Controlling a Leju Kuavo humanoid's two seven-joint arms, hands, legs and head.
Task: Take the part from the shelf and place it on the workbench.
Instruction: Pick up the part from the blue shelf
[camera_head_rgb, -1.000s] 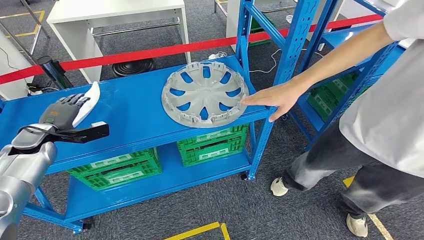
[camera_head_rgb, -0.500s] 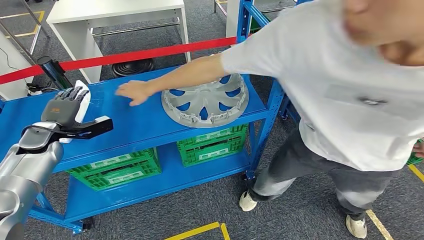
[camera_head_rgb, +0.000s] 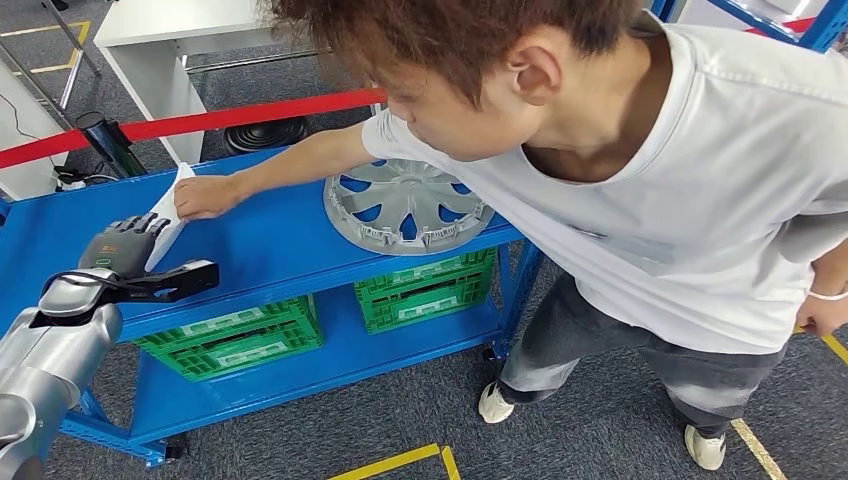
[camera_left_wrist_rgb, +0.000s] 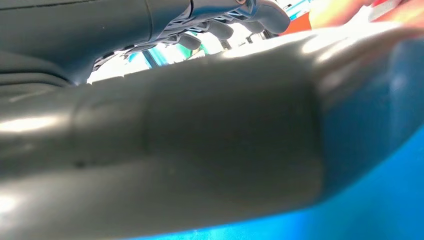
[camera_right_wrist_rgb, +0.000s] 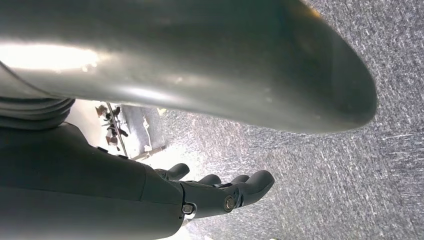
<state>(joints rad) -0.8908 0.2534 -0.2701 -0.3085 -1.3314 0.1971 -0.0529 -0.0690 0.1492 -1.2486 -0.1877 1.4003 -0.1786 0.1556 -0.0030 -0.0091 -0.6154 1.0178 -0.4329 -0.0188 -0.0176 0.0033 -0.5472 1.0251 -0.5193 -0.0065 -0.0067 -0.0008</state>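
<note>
A flat white part (camera_head_rgb: 166, 216) lies on the left of the blue shelf (camera_head_rgb: 275, 250), and a person's hand (camera_head_rgb: 205, 196) rests on its far end. My left hand (camera_head_rgb: 128, 252) is at the shelf's front edge, right beside the part. Its fingers (camera_head_rgb: 133, 226) are spread along the part's left side and its thumb (camera_head_rgb: 185, 273) sticks out to the right, gripping nothing. In the left wrist view the thumb (camera_left_wrist_rgb: 200, 145) is close up, with the fingers (camera_left_wrist_rgb: 235, 20) apart from it. A grey wheel cover (camera_head_rgb: 405, 205) sits further right on the shelf. My right hand (camera_right_wrist_rgb: 220, 192) hangs over grey carpet, fingers loosely extended.
A person in a white shirt (camera_head_rgb: 680, 180) leans over the shelf from the right, arm stretched above the wheel cover. Green crates (camera_head_rgb: 235, 335) (camera_head_rgb: 425, 290) stand on the lower shelf. Red barrier tape (camera_head_rgb: 200, 118) and a white table (camera_head_rgb: 170, 30) lie behind.
The person has leaned in from the right and reached across, moving their hand from the shelf's right edge onto the white part. My left hand has dropped back slightly toward the front edge.
</note>
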